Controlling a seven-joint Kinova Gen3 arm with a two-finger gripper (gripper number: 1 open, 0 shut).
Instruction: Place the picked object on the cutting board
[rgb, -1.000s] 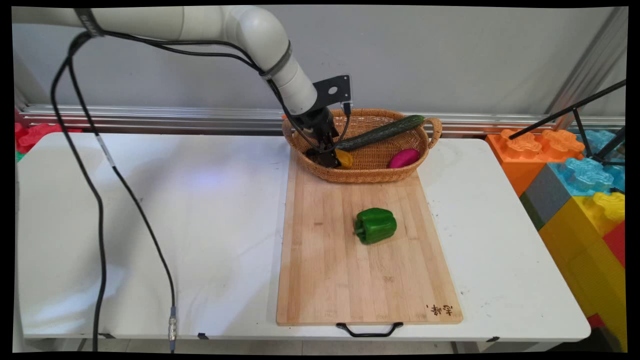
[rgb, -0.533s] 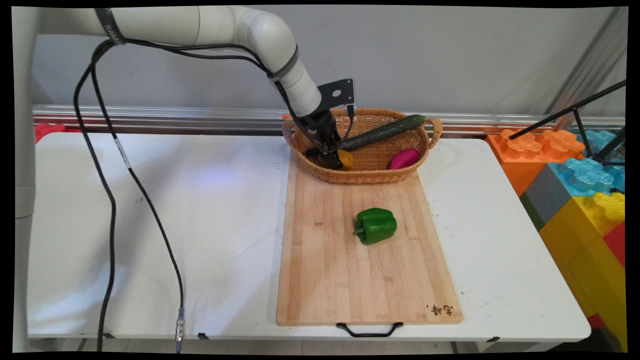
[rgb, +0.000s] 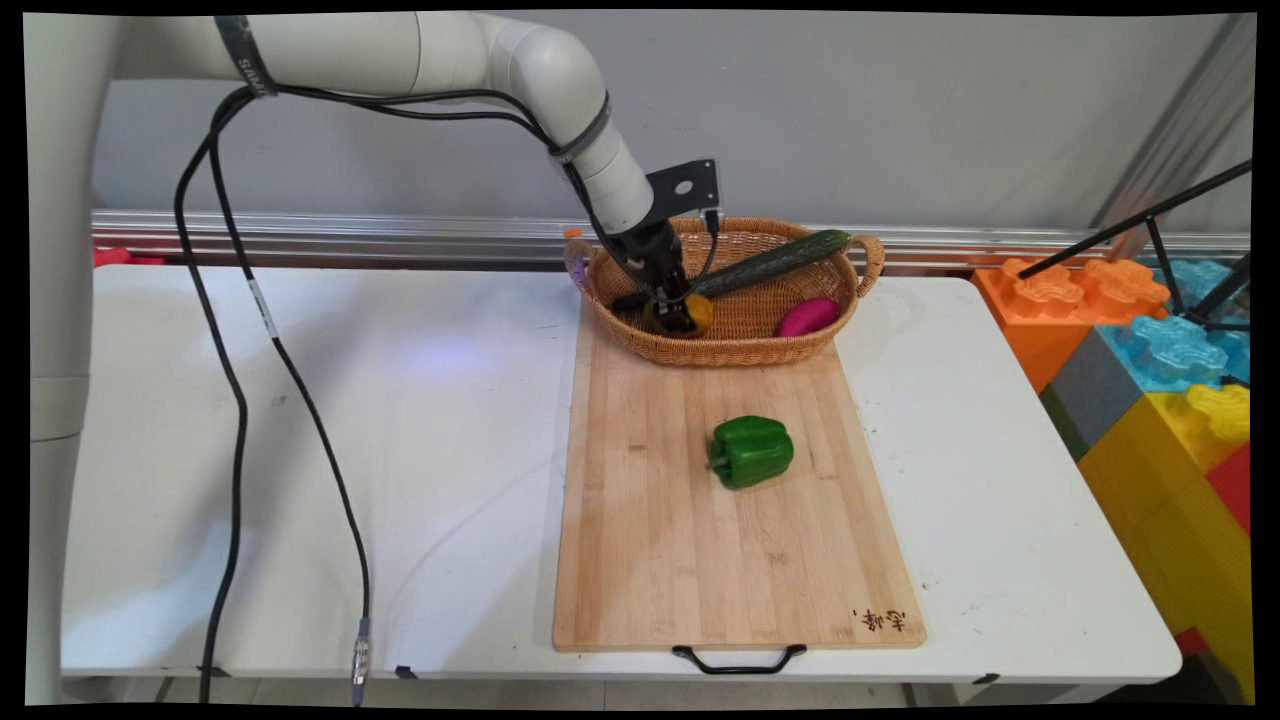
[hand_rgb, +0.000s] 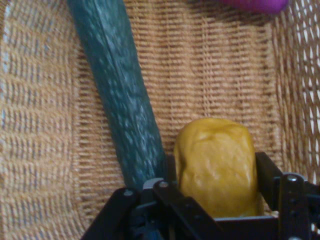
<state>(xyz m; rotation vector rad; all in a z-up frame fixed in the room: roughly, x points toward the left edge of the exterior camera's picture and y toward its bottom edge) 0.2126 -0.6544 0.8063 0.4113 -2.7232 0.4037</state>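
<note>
Where the white table (rgb: 450, 420) fills most of the main view, a long wooden cutting board (rgb: 735, 530) lies on it at the centre-right, its black handle (rgb: 738, 660) at the 6 o'clock end. A green bell pepper (rgb: 751, 451) rests on the board near its middle. At the board's 12 o'clock end sits an oval wicker basket (rgb: 740, 350). Within the basket, a dark green cucumber (rgb: 775, 262) lies aslant, its far end propped on the rim toward 2 o'clock; a magenta vegetable (rgb: 808, 316) lies at 3 o'clock. The black gripper (rgb: 678, 316) reaches down into the basket's 9 o'clock half and is closed around a yellow bell pepper (hand_rgb: 216, 165); the hand view shows one black finger (hand_rgb: 267, 175) pressed to each side of it, with the cucumber just beside it. Black cables (rgb: 235, 400) hang from the arm to the table's near edge. Behind the table runs an aluminium rail (rgb: 330, 235) below a grey wall (rgb: 900, 110). At 3 o'clock, beyond the table's edge, stand large interlocking foam blocks (rgb: 1160, 380) in orange, blue, yellow and grey, with black tripod legs (rgb: 1150, 225) above them.
</note>
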